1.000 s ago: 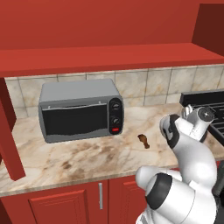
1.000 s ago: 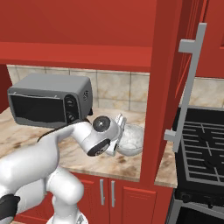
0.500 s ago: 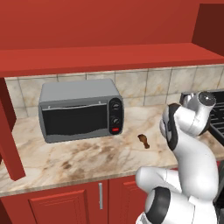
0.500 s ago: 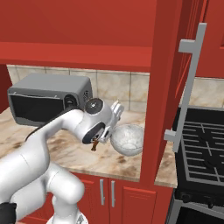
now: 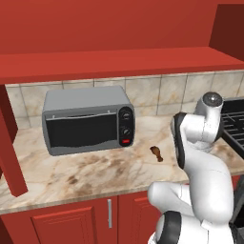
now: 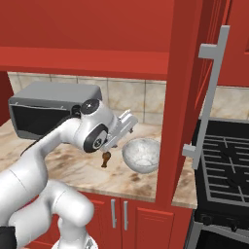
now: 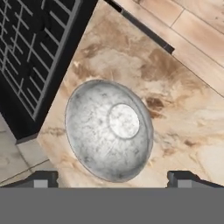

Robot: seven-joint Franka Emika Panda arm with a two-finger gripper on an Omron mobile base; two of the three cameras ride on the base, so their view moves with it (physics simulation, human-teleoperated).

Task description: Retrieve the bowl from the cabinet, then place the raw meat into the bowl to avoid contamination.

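Observation:
The gray mottled bowl (image 6: 141, 154) stands upright on the marble counter, just left of the cabinet's open door (image 6: 187, 82). From above, the bowl (image 7: 109, 129) lies between and beyond my two fingertips. My gripper (image 6: 129, 121) hangs open a little above and to the left of the bowl, holding nothing; in the hand view the gripper (image 7: 113, 179) is spread wide. The raw meat (image 6: 105, 157), a small brown drumstick, lies on the counter left of the bowl, below my hand. The raw meat (image 5: 157, 152) sits right of the toaster oven.
A gray toaster oven (image 5: 88, 119) stands at the back left of the counter (image 5: 95, 171). A black stove (image 6: 223, 165) adjoins the counter on the right; its grate (image 7: 30, 57) lies close to the bowl. The door's long silver handle (image 6: 210, 92) juts out.
My hand has risen up and away from the bowl, jaws still open. The bowl and the meat have stayed where they were on the counter.

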